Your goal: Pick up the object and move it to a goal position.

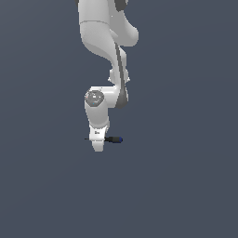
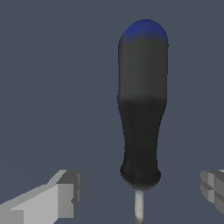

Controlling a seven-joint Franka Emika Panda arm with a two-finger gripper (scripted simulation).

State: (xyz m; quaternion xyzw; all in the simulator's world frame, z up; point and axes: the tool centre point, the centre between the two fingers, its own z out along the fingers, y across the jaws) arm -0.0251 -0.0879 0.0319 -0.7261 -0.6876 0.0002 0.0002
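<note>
The object is a tiny screwdriver (image 1: 114,139) lying flat on the grey floor, its black handle and blue end pointing to the exterior view's right. The thin shaft tip pokes out on the other side of my gripper (image 1: 98,144), which is lowered over it. In the wrist view the screwdriver (image 2: 142,109) fills the middle, and its shaft starts just below the handle. My gripper (image 2: 140,192) is open. One finger (image 2: 63,194) stands on each side of the handle's base, with clear gaps, touching nothing.
A plain dark grey floor (image 1: 186,186) surrounds the screwdriver. The white arm (image 1: 109,56) rises straight above the gripper. No goal marker shows.
</note>
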